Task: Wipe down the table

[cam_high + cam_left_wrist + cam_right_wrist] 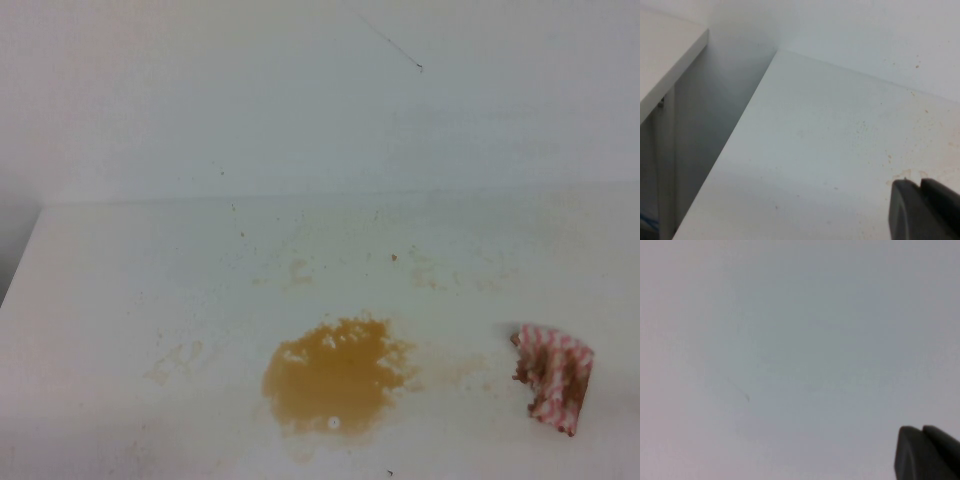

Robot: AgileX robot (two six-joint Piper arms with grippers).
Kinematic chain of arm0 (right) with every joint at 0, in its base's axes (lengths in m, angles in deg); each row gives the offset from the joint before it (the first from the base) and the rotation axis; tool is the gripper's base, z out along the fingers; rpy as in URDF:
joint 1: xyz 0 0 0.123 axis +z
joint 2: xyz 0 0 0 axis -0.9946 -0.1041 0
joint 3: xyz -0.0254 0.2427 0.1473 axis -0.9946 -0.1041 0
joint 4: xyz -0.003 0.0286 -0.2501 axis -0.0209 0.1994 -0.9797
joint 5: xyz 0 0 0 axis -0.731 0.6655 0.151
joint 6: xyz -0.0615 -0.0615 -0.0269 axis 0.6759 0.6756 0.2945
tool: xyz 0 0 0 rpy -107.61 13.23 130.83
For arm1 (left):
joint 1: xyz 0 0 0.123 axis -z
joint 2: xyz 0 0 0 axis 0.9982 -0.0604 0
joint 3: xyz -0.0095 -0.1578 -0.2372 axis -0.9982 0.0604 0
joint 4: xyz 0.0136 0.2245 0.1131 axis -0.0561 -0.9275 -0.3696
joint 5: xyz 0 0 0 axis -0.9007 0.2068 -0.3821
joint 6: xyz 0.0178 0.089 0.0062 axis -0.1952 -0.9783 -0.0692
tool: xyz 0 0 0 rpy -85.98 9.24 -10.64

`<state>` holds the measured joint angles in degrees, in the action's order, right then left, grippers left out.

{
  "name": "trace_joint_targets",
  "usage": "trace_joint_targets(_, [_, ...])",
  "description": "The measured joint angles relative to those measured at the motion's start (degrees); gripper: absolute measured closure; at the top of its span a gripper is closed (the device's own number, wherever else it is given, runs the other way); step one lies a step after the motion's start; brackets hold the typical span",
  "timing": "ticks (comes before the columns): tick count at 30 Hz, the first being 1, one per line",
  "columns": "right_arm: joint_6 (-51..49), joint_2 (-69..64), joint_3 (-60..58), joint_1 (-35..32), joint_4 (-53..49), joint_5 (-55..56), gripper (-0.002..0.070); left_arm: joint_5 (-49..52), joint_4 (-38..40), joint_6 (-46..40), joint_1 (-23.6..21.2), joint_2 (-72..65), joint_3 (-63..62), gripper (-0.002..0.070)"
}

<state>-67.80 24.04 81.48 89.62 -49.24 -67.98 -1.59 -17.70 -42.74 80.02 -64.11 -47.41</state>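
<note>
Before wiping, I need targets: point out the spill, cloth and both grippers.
brown spill [335,380], high view, middle.
pink striped cloth [553,378], high view, middle.
left gripper [921,182], left wrist view, shut tips over table [815,150].
right gripper [922,430], right wrist view, shut tips.

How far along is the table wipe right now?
Nothing looks done: the orange-brown liquid spill sits whole on the white table. Nothing is in hand: the red-and-white striped cloth lies untouched right of the spill. The left claw hangs shut over the table's left part; the right claw, also shut, faces a blank white surface. Left: grasp the cloth, wipe the spill.
</note>
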Motion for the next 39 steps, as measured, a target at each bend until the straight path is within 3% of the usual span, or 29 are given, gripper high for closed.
trace_joint_targets(3, [-0.22,0.00,0.00,0.00,0.37,8.27,0.0678,0.00,0.00,0.00,0.00,0.00,0.00,0.0678])
trace_joint_targets(6, [-0.34,0.00,0.63,0.00,2.42,9.39,0.0678,0.00,0.00,0.00,0.00,0.00,0.00,0.0678])
trace_joint_targets(12, [-0.34,-1.26,8.80,0.00,5.47,-0.88,0.0678,0.00,0.00,0.00,0.00,0.00,0.00,0.0678])
trace_joint_targets(19, [0.09,-18.69,20.90,0.00,6.24,-16.89,0.0678,0.00,0.00,0.00,0.00,0.00,0.00,0.0678])
trace_joint_targets(26, [15.15,-34.27,30.98,0.00,8.35,-28.00,0.0678,0.00,0.00,0.00,0.00,0.00,0.00,0.0678])
trace_joint_targets(39, [21.31,-59.40,37.20,0.00,13.65,-41.67,0.0676,0.00,0.00,0.00,0.00,0.00,0.00,0.0678])
